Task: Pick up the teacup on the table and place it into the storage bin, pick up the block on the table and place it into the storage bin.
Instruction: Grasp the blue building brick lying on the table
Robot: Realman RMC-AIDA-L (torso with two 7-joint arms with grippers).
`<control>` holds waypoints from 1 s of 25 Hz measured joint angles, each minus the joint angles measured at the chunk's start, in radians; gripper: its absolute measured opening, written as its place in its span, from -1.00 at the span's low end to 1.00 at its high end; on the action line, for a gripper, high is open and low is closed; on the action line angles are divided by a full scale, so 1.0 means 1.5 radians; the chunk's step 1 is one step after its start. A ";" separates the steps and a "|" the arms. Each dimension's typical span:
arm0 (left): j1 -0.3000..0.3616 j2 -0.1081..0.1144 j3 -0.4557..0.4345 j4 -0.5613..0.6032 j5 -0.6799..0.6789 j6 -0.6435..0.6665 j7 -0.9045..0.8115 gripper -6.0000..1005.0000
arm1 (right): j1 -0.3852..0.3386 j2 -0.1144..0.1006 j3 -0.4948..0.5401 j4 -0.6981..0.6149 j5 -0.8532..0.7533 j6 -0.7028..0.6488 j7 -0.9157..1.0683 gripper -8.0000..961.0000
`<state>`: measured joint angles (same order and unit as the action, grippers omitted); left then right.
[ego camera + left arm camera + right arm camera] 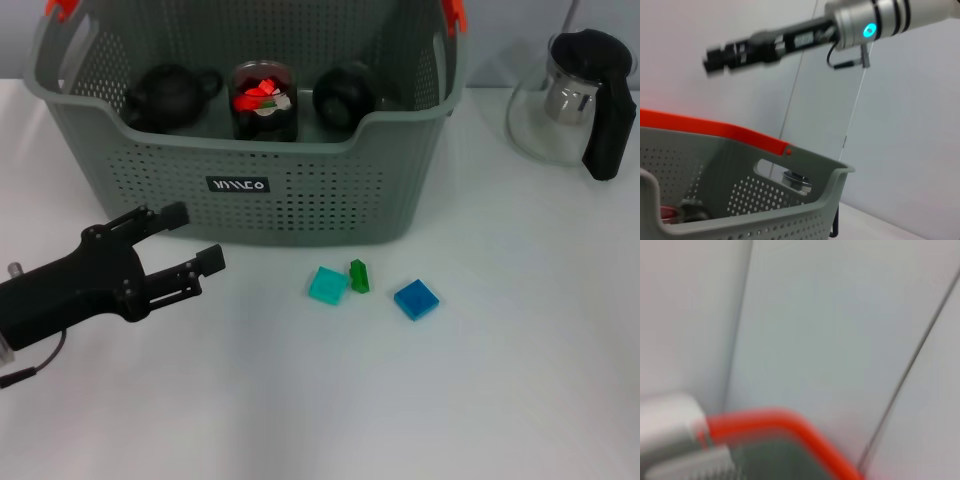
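The grey perforated storage bin (pixel 250 150) stands at the back of the table. Inside it are a black teapot (pixel 170 95), a glass jar with red contents (pixel 264 100) and a black round vessel (pixel 345 95) that looks like the teacup. Three blocks lie on the table in front of the bin: teal (pixel 327 285), green (pixel 359 275) and blue (pixel 416 299). My left gripper (pixel 195 236) hovers open and empty at the front left, just ahead of the bin wall. In the left wrist view my right gripper (pixel 720 55) hangs high above the bin (pixel 790 200).
A glass pitcher with a black handle (pixel 580 100) stands at the back right. Orange clips (pixel 455 12) mark the bin's handles; one shows close in the right wrist view (pixel 790 425). White table stretches in front of the blocks.
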<state>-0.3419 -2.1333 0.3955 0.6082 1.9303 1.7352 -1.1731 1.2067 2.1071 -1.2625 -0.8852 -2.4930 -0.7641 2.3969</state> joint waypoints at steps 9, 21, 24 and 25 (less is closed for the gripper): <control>-0.005 0.000 0.000 -0.003 -0.001 -0.004 0.000 0.65 | -0.400 -0.006 -0.036 -0.289 0.620 -0.065 -0.387 0.46; -0.013 0.000 0.000 -0.003 0.000 -0.005 0.000 0.65 | -0.572 -0.013 0.137 -0.147 0.808 -0.475 -0.585 0.53; -0.014 0.002 0.000 -0.003 0.000 -0.006 0.000 0.65 | -0.567 -0.032 0.163 -0.225 0.646 -0.528 -0.471 0.53; -0.013 0.002 0.000 -0.003 0.000 -0.006 0.000 0.65 | -0.558 -0.041 0.169 -0.263 0.578 -0.559 -0.413 0.53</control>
<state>-0.3619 -2.1301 0.3954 0.6044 1.9298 1.7259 -1.1735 0.3699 2.0459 -1.0095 -1.2795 -1.6253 -1.6021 1.7771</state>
